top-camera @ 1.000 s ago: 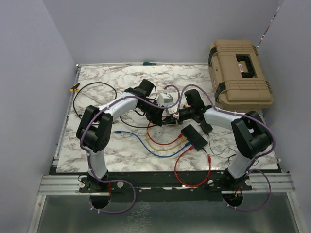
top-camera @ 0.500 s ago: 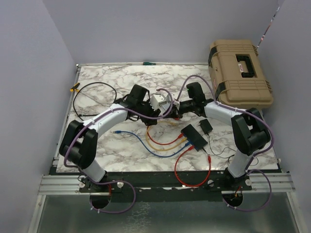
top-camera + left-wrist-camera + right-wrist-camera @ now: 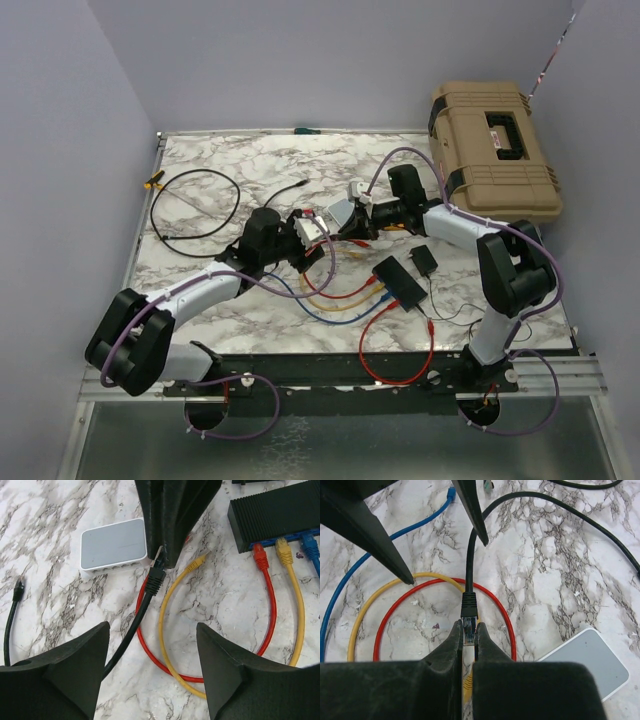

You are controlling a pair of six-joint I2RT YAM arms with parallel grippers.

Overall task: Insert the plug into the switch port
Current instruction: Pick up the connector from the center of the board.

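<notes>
The plug (image 3: 469, 611) is clamped in the right gripper's (image 3: 467, 631) jaws. The left gripper's (image 3: 151, 627) jaws are held apart. The switch (image 3: 280, 510) (coloured cables (image 3: 283, 555) plugged in) is laid on the tabletop (image 3: 50, 510), apart from the plug.

A tan hard case (image 3: 493, 150) sat at the far right corner of the marble table (image 3: 250, 160). A small grey-white box (image 3: 114, 543) lay on the marble, a black power adapter (image 3: 424, 260) apart from it.
</notes>
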